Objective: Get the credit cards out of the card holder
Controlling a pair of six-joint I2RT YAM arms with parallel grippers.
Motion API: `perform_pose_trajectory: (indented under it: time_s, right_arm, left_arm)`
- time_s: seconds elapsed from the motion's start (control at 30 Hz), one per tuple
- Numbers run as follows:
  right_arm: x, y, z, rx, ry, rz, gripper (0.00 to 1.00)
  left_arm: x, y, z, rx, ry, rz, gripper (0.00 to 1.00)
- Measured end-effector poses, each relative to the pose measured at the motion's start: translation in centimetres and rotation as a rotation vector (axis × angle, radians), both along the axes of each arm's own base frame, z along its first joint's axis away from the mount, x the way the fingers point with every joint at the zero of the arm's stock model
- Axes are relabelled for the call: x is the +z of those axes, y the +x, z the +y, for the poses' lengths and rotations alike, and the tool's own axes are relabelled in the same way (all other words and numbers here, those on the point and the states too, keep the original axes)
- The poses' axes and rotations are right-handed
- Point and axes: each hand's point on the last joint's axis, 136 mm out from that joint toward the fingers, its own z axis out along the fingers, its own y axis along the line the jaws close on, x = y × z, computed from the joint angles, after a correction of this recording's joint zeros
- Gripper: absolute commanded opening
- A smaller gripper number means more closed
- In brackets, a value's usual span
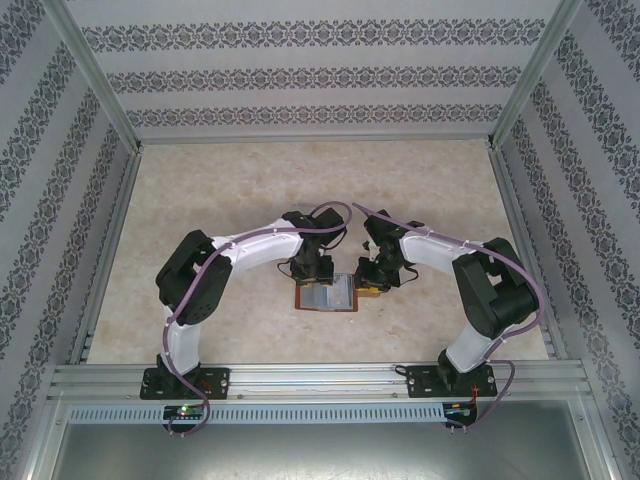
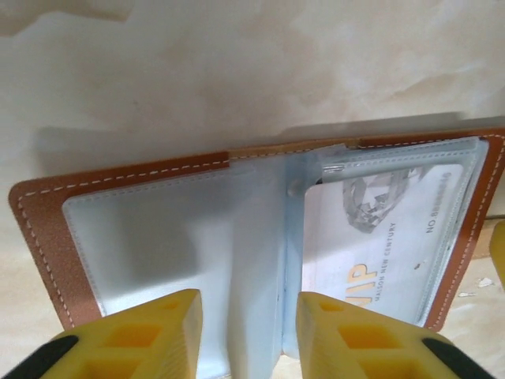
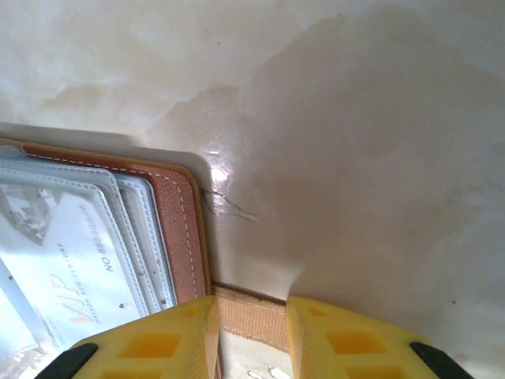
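The card holder (image 1: 326, 296) lies open at 6 o'clock on the table (image 1: 250, 190). Pin its snap tab (image 3: 249, 314) with your released right end effector (image 3: 251, 335). Your left end effector (image 2: 248, 335), likewise released, should tease out the 3 o'clock credit card (image 2: 387, 229).

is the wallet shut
No, the wallet lies open flat, with a card showing inside.

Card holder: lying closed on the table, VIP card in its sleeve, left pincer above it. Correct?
Not closed. The left wrist view shows the card holder lying open on the table. The rest holds: VIP card in its sleeve, left pincer above it.
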Motion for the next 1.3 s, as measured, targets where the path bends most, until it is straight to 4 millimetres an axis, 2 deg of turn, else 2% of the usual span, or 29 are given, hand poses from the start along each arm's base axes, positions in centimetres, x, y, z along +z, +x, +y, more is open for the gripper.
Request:
perform_pose_trajectory:
  time_s: [0.27,0.4,0.67,1.0,1.3]
  right_arm:
    - [0.0,0.0,0.0,0.003,0.000,-0.001,0.30]
    - [0.0,0.0,0.0,0.003,0.000,-0.001,0.30]
    - [0.0,0.0,0.0,0.003,0.000,-0.001,0.30]
    - [0.0,0.0,0.0,0.006,0.000,-0.001,0.30]
    - [0.1,-0.2,-0.3,0.005,-0.011,0.003,0.30]
  left_arm:
    - [0.8,0.2,0.0,-0.001,-0.011,-0.021,0.05]
    - [1.3,0.2,-0.1,-0.002,-0.020,-0.031,0.00]
    - [1.0,0.2,0.5,-0.009,0.003,-0.038,0.04]
    - [-0.4,-0.3,1.6,-0.039,0.065,-0.020,0.19]
    - [-0.8,-0.8,3.5,-0.062,0.148,-0.011,0.22]
